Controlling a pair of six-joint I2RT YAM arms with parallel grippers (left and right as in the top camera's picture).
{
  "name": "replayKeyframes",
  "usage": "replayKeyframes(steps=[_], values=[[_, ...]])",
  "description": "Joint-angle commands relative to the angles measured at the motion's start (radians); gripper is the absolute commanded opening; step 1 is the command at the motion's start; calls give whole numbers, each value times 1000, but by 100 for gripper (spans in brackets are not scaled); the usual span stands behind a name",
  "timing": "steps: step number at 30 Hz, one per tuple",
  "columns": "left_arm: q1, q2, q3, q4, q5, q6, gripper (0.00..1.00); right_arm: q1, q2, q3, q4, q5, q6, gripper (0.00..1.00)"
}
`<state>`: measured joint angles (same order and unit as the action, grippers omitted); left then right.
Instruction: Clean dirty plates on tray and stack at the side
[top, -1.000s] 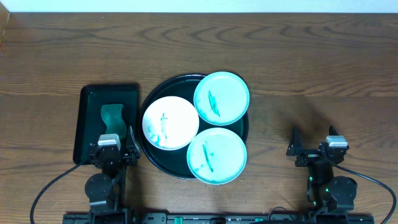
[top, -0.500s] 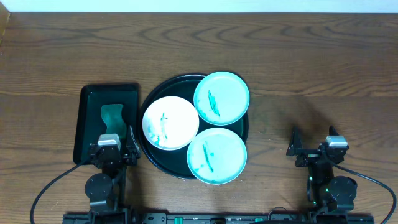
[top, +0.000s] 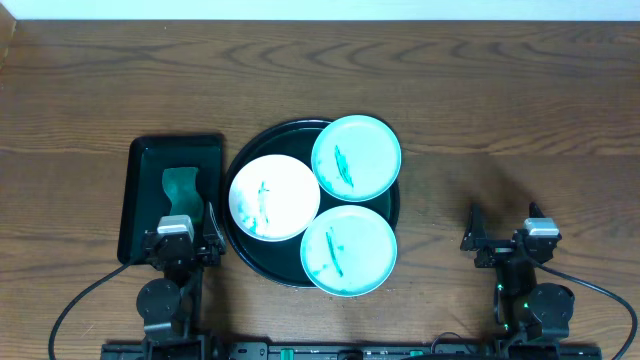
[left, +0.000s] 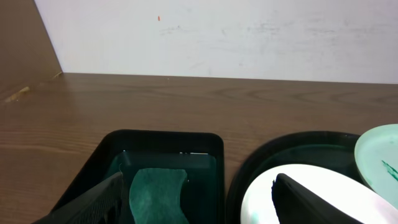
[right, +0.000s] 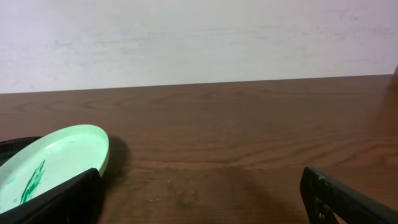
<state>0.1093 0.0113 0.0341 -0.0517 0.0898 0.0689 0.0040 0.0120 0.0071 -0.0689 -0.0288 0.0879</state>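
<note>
Small tray (top: 145, 170): just ahead of the left fingers, teal cloth (top: 181, 187) lying in it
Left gripper (left: 199, 202): fingers wide apart, holding nothing
Tray (top: 250, 255): just right of the left fingers, well left of the right ones
White plate (top: 274, 197): tray's left side, nearest the left fingers; smear runs near to far
Far teal plate (top: 356, 158): overhangs the far-right rim; streak leans far-left to near-right
Near teal plate (top: 348, 250): overhangs the near rim, left of the right fingers; streak runs near to far
Right gripper (right: 202, 199): fingers wide apart, empty, wood table (right: 249, 137) between them
</note>
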Motion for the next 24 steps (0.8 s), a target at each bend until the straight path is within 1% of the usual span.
replayKeyframes(steps=[1,9,13,15,19,24], values=[[-3,-6,-30,-12,-8,13,75,5,-6,-2,-2,-4,8,99],[-3,-5,-30,-10,-8,13,74,5,-6,-2,1,22,-6,99],[-3,-5,-18,11,28,13,75,5,-6,-2,13,-89,13,99],[-3,-3,5,8,59,13,75,5,-3,-2,22,-124,27,99],[-3,25,65,-3,76,13,75,5,21,26,27,-145,39,99],[-3,139,220,-122,89,13,75,5,141,148,14,-145,37,99]])
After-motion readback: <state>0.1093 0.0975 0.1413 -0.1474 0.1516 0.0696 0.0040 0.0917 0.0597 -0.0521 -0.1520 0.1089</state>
